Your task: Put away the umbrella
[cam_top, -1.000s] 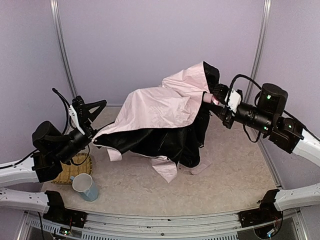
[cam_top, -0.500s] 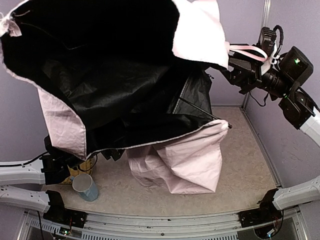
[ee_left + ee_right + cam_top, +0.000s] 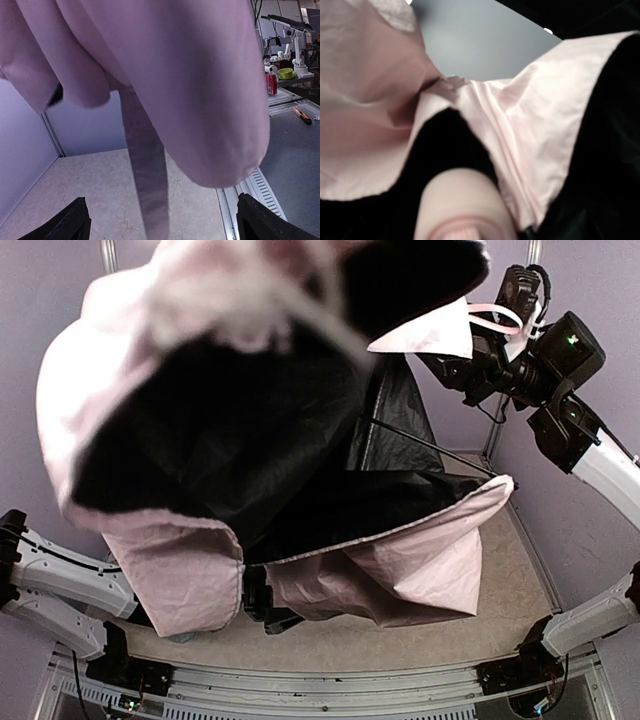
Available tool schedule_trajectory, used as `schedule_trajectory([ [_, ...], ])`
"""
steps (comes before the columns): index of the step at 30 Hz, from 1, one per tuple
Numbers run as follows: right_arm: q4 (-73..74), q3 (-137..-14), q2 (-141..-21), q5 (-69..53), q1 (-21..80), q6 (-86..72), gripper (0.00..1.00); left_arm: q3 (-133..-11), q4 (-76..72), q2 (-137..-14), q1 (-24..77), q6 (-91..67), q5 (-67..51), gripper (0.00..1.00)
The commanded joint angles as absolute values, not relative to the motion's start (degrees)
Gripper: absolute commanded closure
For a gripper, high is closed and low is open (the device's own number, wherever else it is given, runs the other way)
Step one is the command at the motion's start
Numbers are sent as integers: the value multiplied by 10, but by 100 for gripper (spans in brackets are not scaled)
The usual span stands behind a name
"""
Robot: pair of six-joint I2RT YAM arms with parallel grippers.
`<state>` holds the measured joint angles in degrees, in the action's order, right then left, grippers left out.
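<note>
One umbrella (image 3: 250,440), up in the air over the table (image 3: 520,570), canopy loose and half spread. Black lining faced the top camera, pale pink outer fabric round the edges. It filled most of that view and the upper part was blurred. We couldn't tell if the low pink hem touched the table.

Two arms, two grippers. We saw the right gripper (image 3: 452,362) at the handle end, high on the right. Its wrist view had one pink handle (image 3: 460,210) at bottom centre, fabric bunched behind. No fingers were visible there, but it looked clamped on the handle. One pink strap (image 3: 497,312) looped above that gripper. One thin black rod (image 3: 420,445) crossed the lining, rib or shaft.

We had the left gripper (image 3: 162,222) low under the canopy, fingers (image 3: 70,222) spread wide, gripping nothing. One pink strip of fabric (image 3: 147,190) hung between them, touching neither.

Outside the cell, left wrist view: one red can (image 3: 271,84), print too small to read; one green bowl (image 3: 286,73); one orange-handled tool (image 3: 301,115).
</note>
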<state>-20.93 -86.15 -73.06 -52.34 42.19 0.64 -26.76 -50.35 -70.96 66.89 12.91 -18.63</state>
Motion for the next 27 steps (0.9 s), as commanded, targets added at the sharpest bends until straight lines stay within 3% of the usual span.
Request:
schedule_trajectory([
  [1,-265,-893,-726,-523,420,-23,100,-305,-616,-790,669,134,-181,2],
  [10,-262,-876,-709,-511,421,-17,100,-383,-693,-945,667,102,-193,9],
  [12,-261,-873,-703,-511,421,-16,100,-388,-709,-961,667,95,-209,23],
  [20,-251,-861,-676,-464,420,-13,100,-334,-800,-953,682,22,-311,100],
  [27,-252,-845,-662,-251,417,-44,100,-262,-769,-879,744,43,-265,100],
])
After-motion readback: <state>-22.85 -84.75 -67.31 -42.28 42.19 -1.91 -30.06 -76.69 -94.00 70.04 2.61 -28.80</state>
